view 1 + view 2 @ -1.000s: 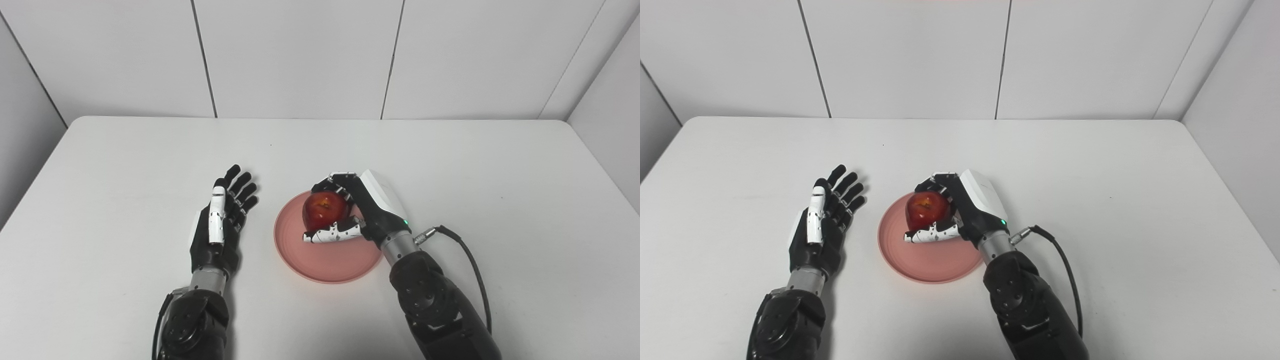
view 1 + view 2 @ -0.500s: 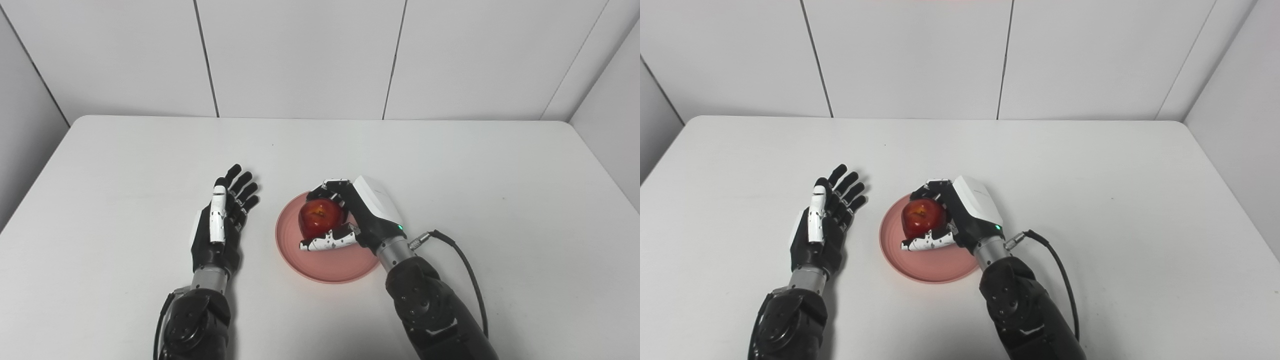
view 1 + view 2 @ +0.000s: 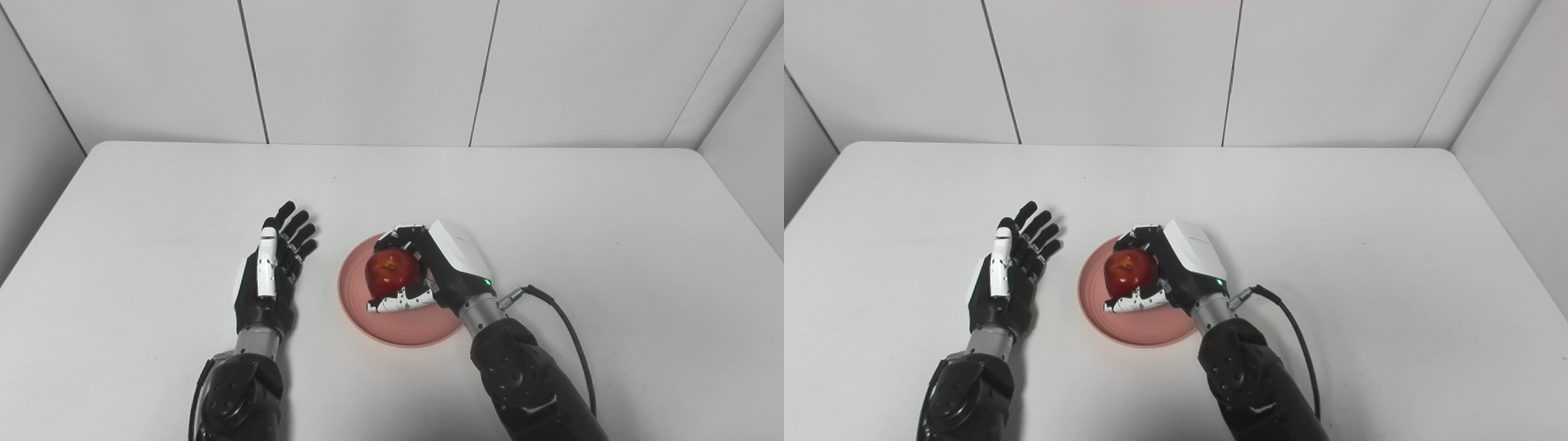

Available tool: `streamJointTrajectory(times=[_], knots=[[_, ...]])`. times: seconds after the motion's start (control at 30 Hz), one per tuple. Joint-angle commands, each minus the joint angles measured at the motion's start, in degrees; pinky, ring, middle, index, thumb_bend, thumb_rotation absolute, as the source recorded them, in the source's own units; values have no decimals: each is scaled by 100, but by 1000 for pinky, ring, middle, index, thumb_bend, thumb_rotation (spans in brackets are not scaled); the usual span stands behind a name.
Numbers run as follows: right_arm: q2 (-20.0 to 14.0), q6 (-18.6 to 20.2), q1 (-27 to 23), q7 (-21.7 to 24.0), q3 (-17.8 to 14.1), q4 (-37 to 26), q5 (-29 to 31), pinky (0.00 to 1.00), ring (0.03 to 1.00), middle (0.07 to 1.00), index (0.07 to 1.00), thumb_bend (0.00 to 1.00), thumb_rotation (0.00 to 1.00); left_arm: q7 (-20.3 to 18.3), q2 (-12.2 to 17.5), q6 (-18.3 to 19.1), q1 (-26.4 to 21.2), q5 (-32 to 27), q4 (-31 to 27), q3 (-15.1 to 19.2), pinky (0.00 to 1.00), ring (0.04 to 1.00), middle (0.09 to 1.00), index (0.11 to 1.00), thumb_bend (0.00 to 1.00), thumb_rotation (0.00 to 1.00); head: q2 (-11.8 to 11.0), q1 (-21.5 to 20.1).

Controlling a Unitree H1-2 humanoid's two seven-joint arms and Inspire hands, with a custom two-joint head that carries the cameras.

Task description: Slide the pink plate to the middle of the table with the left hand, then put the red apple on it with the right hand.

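Hovering low over the pink plate [image 3: 401, 321], the right hand [image 3: 429, 269] has the red apple [image 3: 391, 272] wrapped up, fingers curled over its far side and the thumb tucked under its near side. Plate sits at about the centre of the frame, lower middle, near the middle of the desk [image 3: 551, 202]. Apple is inside the plate's rim, toward the plate's upper half, and whether it rests on the plate or hangs just above it, I can't tell from either eye view. That's the relation everything turns on: the plate lies straight beneath the apple, so the job left looks like a let-go, not a carry. Palm sits to the right of the fruit, so the way out for that hand is toward the lower right of the frame. Over at centre left, the left hand [image 3: 269, 275] lies spread flat, holding nothing, just beside the plate's left edge without touching it. Apples roll, so a gentle opening seems wise.
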Motion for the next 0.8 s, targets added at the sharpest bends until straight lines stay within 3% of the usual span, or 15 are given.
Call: streamJointTrajectory(times=[0.0, 0.27, 0.43, 0.47, 0.53, 0.77], knots=[[-22, -237, -99, -47, -27, -37, -30, 290, 376, 475, 488, 517, 130, 80, -80, 130, -66, 21, -103, -1, 882, 875, 882, 868, 368, 1000, 7, 7], [-25, -318, -48, -170, -68, -3, -51, 321, 406, 499, 488, 518, 131, 104, -109, 181, -63, 22, -128, 17, 876, 870, 877, 862, 370, 1000, 12, 4], [-55, -246, -10, -146, -62, -58, -86, 402, 490, 564, 491, 522, 142, 95, -94, 166, -51, 41, -143, 0, 876, 870, 878, 863, 371, 1000, 17, 5], [-65, -226, -2, -127, -56, -81, -97, 428, 516, 585, 519, 590, 148, 92, -94, 167, -50, 36, -144, 0, 876, 871, 878, 863, 371, 1000, 17, 5], [-85, -176, 10, -82, -39, -137, -134, 485, 574, 636, 634, 839, 194, 84, -92, 165, -48, 26, -141, 1, 878, 871, 879, 863, 373, 1000, 17, 5], [-149, -83, 25, 230, -25, -248, -216, 613, 677, 721, 742, 975, 283, 63, -56, 156, -37, 43, -140, -5, 876, 873, 881, 867, 377, 1000, 49, -13]])
